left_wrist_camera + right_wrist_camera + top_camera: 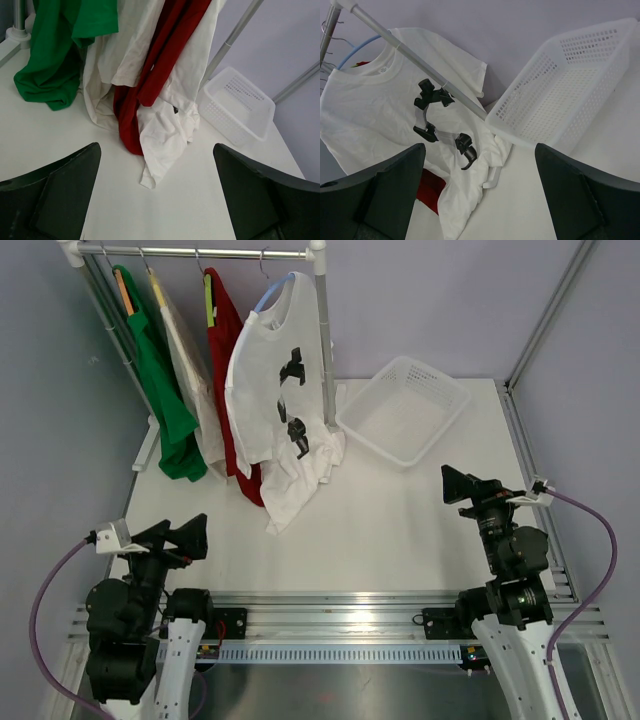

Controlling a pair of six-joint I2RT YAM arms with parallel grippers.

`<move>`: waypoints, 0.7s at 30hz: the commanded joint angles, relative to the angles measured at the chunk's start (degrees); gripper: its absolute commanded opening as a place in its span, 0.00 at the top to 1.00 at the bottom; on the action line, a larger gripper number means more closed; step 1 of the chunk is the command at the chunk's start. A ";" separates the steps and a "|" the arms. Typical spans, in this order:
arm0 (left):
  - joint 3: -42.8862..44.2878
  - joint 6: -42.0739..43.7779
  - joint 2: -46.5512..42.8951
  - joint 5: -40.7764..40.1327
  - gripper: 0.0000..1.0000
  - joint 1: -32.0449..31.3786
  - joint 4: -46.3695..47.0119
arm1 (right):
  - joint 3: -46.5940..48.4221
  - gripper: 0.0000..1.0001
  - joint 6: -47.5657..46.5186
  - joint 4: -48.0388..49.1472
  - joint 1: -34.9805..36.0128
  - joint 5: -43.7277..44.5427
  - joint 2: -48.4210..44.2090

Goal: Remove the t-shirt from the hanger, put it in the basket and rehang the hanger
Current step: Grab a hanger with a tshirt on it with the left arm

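A white t-shirt (268, 380) with a black robot-arm print hangs on a light blue hanger (268, 295) at the right end of the rail (200, 252). Its hem pools on the table. It also shows in the right wrist view (385, 115) and its hem shows in the left wrist view (162, 135). My left gripper (178, 537) is open and empty near the front left. My right gripper (460, 485) is open and empty at the right, apart from the shirt.
A green shirt (165, 390), a cream shirt (195, 370) and a red shirt (228, 330) hang to the left on the same rail. A white plastic basket (403, 408) sits at the back right beside the rack's post (326, 340).
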 commanded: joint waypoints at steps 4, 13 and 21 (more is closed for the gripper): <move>-0.33 1.30 -9.33 3.39 0.01 1.36 3.24 | 0.02 0.00 0.20 2.47 0.31 0.93 2.51; -0.33 1.30 -9.32 3.30 0.01 1.45 3.06 | -0.77 0.01 -0.69 3.18 0.31 -0.74 1.73; -0.33 1.30 -9.33 3.47 0.01 1.45 3.06 | -1.56 0.00 -1.39 5.11 0.31 -0.74 1.29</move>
